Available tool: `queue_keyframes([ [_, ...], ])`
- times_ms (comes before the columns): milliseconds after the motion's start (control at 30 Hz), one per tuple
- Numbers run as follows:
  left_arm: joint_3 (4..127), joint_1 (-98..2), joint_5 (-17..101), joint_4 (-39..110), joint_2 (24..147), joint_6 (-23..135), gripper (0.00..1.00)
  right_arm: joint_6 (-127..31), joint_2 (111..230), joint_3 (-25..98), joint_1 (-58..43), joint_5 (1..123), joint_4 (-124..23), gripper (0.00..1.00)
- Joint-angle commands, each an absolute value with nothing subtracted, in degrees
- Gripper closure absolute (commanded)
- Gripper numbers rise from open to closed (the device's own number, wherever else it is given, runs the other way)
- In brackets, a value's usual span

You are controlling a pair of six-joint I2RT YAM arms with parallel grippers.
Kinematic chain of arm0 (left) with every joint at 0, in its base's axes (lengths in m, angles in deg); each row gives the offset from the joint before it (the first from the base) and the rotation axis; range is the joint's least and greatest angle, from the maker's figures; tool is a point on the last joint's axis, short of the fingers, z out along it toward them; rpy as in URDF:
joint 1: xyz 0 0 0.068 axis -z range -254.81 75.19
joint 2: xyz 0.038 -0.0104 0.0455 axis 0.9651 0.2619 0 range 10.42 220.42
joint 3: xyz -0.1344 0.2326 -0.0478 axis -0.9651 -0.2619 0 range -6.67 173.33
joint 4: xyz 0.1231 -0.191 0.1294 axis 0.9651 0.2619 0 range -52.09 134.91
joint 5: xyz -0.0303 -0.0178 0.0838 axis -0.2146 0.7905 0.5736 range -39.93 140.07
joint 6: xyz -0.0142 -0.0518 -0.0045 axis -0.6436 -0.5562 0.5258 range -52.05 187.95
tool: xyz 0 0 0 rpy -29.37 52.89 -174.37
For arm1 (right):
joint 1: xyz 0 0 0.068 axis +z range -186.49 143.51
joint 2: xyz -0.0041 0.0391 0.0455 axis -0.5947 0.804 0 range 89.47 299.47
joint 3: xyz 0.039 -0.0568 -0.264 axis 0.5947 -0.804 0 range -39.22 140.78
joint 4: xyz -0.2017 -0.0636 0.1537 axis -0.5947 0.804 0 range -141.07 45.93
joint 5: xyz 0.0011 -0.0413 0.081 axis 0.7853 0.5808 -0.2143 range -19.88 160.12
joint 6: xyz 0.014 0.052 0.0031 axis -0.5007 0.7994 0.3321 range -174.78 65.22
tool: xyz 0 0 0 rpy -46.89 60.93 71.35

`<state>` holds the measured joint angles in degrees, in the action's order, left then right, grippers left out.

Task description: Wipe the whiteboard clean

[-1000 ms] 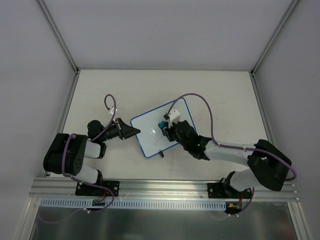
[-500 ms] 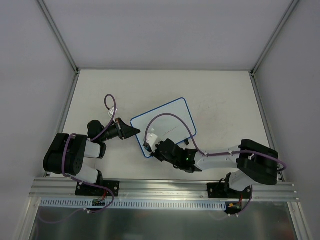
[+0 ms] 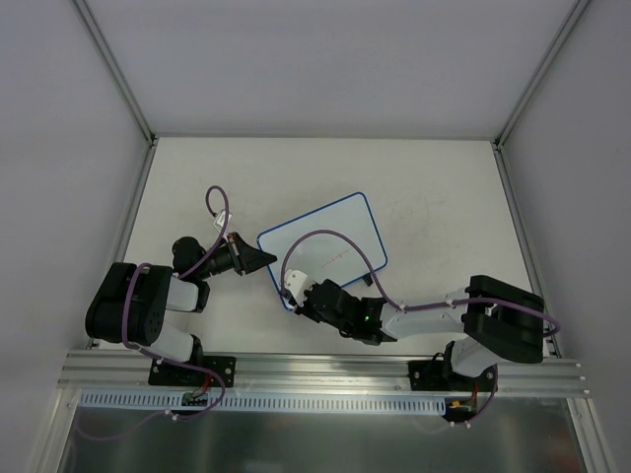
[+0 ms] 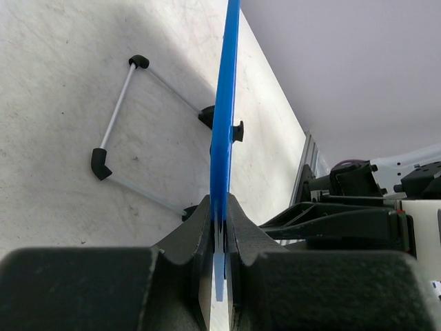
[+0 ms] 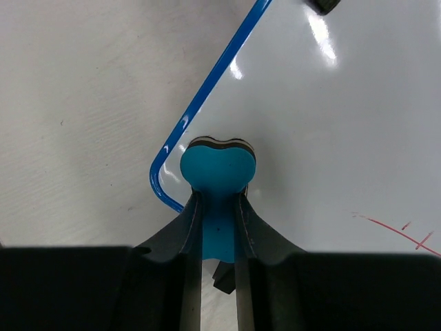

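The whiteboard [image 3: 330, 236] lies tilted at the table's middle, white with a blue rim. A thin red line [image 5: 393, 231] shows on it in the right wrist view, where its surface [image 5: 331, 124] fills the right side. My left gripper [image 3: 263, 259] is shut on the board's left edge; the left wrist view shows the blue rim [image 4: 224, 103] edge-on between my left gripper's [image 4: 219, 219] jaws. My right gripper [image 3: 299, 298] is shut on the blue bone-shaped eraser [image 5: 218, 167], pressed on the board's near-left corner. My right gripper [image 5: 218, 201] grips its waist.
A wire stand with black feet [image 4: 114, 127] shows under the board in the left wrist view. Purple cables [image 3: 325, 236] arc over the board. An aluminium rail [image 3: 315, 370] runs along the near edge. White walls [image 3: 118, 89] close the left, back and right.
My right gripper has swept the eraser from the board's middle to its near-left corner. The left gripper and the board have not moved.
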<state>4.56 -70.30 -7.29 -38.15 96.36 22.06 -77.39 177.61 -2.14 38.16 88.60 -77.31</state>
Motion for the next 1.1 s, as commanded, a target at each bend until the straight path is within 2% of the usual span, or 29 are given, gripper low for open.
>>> queue_keyframes([
  [0, 4.14, -69.98, -9.61, -57.81, 96.12, 24.44, 1.0, -75.79, 177.02, -1.86, 34.62, 91.14, -79.72, 1.0],
  [333, 4.14, -69.98, -9.7, -57.89, 96.12, 24.27, 1.0, -67.97, 175.61, -2.92, 23.29, 86.91, -84.11, 1.0],
  [733, 4.14, -69.98, -9.7, -57.89, 95.94, 24.27, 1.0, -59.88, 170.16, -11.62, 16.51, 99.65, -87.11, 1.0],
  [1067, 4.14, -69.98, -9.7, -57.89, 95.94, 24.35, 1.0, -49.07, 165.94, -18.48, 7.02, 99.49, -87.02, 1.0],
])
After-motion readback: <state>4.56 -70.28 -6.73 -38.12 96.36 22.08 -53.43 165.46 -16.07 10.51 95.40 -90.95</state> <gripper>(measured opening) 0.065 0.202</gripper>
